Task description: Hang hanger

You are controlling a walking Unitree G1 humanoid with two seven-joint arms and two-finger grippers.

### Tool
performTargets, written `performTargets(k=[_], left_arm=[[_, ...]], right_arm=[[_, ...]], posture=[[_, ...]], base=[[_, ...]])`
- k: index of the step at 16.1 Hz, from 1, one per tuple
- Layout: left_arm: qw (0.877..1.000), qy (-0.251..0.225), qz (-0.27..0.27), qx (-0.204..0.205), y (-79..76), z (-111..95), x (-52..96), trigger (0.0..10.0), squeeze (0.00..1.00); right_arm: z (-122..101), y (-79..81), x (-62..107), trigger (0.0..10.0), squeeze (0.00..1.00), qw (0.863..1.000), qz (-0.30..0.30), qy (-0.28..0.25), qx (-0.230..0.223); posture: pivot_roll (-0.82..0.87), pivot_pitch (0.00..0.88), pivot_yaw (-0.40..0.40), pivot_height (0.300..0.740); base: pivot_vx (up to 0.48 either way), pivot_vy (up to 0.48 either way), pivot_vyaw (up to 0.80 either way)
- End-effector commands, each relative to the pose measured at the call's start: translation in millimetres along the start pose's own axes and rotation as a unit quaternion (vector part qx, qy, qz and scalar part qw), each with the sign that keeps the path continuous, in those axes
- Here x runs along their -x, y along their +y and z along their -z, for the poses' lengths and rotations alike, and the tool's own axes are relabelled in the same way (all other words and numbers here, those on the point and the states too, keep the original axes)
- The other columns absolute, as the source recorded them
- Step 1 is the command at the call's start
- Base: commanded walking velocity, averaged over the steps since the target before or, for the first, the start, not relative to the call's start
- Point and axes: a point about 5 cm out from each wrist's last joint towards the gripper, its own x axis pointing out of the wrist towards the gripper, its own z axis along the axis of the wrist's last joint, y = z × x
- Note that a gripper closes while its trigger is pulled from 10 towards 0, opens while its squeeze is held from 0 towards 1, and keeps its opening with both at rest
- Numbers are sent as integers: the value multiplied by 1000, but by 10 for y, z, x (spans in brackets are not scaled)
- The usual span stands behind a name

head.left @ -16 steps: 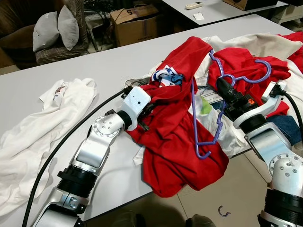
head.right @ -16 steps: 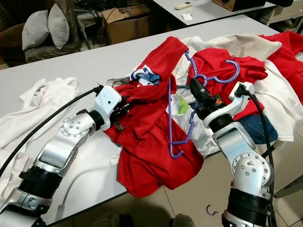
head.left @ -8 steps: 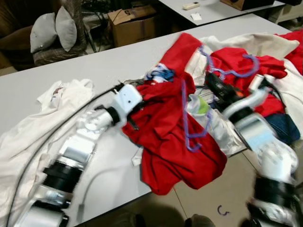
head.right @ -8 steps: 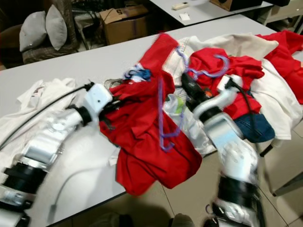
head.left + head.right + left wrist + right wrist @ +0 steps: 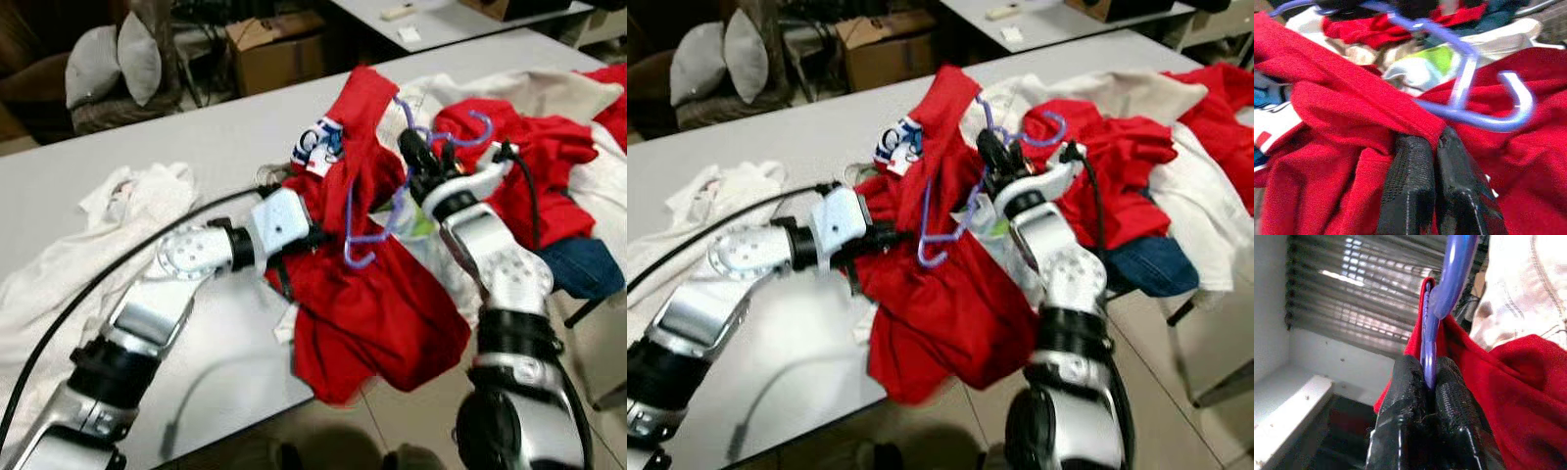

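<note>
Right end effector (image 5: 1426,377) clamped tight on the purple hanger (image 5: 377,217), now further left above the clothes pile than a second ago. Left end effector (image 5: 1432,147) pinched shut on a fold of the red shirt (image 5: 377,304), pulled further in toward the hanger than before. Shirt raised and draped off the hanger, tail hanging past the bench edge. White cloth (image 5: 69,264) lying off to the left.
</note>
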Motion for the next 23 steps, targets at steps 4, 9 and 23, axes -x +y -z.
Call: performTargets(k=[4,9,23], left_arm=[[998,13,60,12,-153,50,68,0,0],[991,-55,115,50,-280,-175,23,0,0],[967,-201,-25,157,100,-670,-207,0,0]], right_arm=[[-188,20,-117,10000,0,996,15,-71,-51],[-186,-8,-210,10000,0,995,31,-80,-43],[233,162,-155,10000,0,998,10,23,50]], posture=[[-154,0,83,740],[-155,0,84,740],[-165,0,86,740]], base=[[0,0,0],[0,0,0],[0,0,0]])
